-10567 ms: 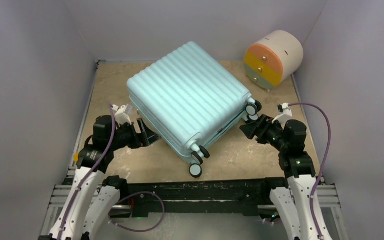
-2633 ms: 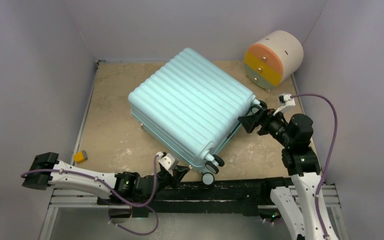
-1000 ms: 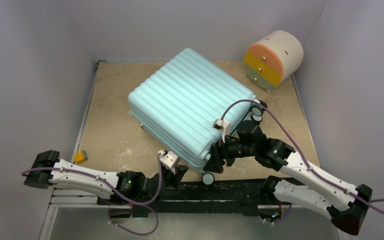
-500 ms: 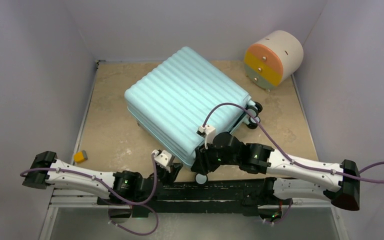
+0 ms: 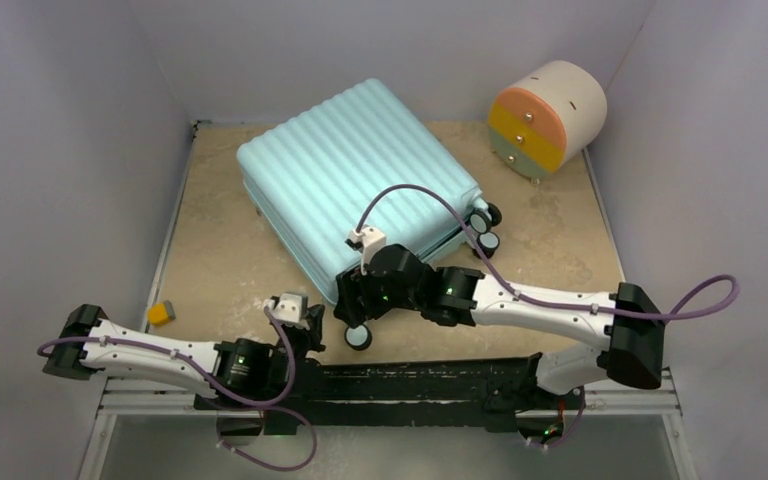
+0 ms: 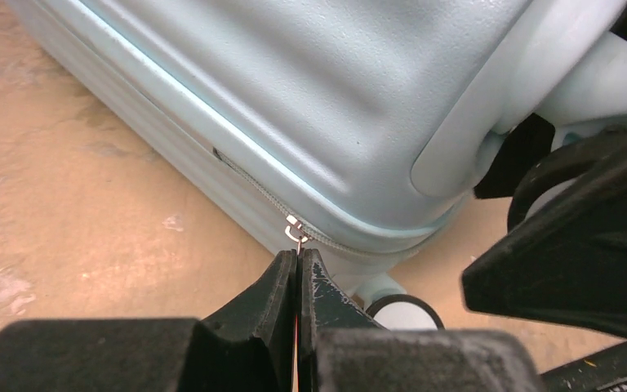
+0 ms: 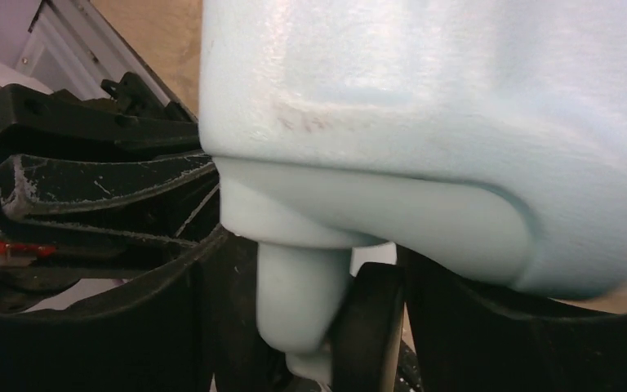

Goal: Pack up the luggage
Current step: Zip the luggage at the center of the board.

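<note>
The luggage (image 5: 355, 170) is a pale teal ribbed suitcase lying flat and closed on the tan tabletop. My left gripper (image 5: 307, 322) sits low at its near corner. In the left wrist view the left gripper (image 6: 297, 255) is shut on the small metal zipper pull (image 6: 295, 235) of the seam. My right gripper (image 5: 358, 303) reaches across to the same corner. In the right wrist view the right gripper (image 7: 318, 343) straddles the teal caster leg (image 7: 300, 294) and black wheel (image 7: 367, 327), with its fingers (image 7: 490, 343) open on both sides.
A round cream drawer unit (image 5: 545, 118) with orange, yellow and green fronts lies at the back right. A small orange block (image 5: 161, 313) sits at the front left. Grey walls close in on three sides, and the black base rail (image 5: 430, 380) runs along the near edge.
The luggage has slid and turned toward the back left. My right arm swept left with it, open around the near corner wheel. My left gripper followed to the left, still shut.
</note>
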Controlling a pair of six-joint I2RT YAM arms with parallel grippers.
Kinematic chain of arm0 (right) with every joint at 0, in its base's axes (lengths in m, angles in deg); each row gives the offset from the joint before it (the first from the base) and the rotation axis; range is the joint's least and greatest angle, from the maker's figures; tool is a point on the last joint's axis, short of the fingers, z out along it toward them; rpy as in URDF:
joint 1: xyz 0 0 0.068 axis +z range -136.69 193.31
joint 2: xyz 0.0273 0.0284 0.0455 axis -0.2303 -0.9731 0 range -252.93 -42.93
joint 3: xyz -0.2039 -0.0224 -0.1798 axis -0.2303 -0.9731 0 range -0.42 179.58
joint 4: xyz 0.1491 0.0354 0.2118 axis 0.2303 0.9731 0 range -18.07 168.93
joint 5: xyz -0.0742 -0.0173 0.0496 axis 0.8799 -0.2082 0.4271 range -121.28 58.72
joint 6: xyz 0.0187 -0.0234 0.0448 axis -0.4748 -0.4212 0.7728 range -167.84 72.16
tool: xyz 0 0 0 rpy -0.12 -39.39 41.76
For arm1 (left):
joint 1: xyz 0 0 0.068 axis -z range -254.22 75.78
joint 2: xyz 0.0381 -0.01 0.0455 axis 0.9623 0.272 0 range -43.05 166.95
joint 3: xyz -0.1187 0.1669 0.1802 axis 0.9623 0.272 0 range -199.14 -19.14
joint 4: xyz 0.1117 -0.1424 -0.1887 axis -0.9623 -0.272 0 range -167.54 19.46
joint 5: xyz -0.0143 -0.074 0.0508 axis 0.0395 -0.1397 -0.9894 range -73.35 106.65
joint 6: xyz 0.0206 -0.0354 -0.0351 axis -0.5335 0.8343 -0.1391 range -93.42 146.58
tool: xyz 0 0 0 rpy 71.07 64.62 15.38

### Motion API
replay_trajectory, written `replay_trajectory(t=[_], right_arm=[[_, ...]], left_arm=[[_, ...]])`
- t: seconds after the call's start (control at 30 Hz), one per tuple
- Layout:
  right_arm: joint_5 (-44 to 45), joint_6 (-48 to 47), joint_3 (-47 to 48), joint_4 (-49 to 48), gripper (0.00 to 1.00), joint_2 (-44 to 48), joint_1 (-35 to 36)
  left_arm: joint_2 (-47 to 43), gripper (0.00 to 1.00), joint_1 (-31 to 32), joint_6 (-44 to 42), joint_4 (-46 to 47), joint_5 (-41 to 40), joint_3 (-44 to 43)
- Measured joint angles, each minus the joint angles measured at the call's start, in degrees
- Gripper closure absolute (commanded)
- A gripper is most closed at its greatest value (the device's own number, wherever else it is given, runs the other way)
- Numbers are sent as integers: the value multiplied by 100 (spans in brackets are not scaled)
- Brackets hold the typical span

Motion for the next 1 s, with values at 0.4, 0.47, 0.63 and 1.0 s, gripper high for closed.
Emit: replay_trajectory(t=[0.4, 0.47, 0.63, 1.0], right_arm=[[402, -789, -35, 492, 10, 1784, -715], [501, -817, -103, 608, 11, 2162, -1281], [922, -944, -245, 933, 11, 2516, -2680], [387, -1370, -1185, 612, 8, 2170, -4833]], left_arm=[[638, 100, 4, 1226, -1147, -299, -345], [702, 100, 4, 1274, -1174, -315, -363], [560, 100, 2, 844, -960, -197, -361], [-577, 100, -789, -1233, 505, 1040, 142]])
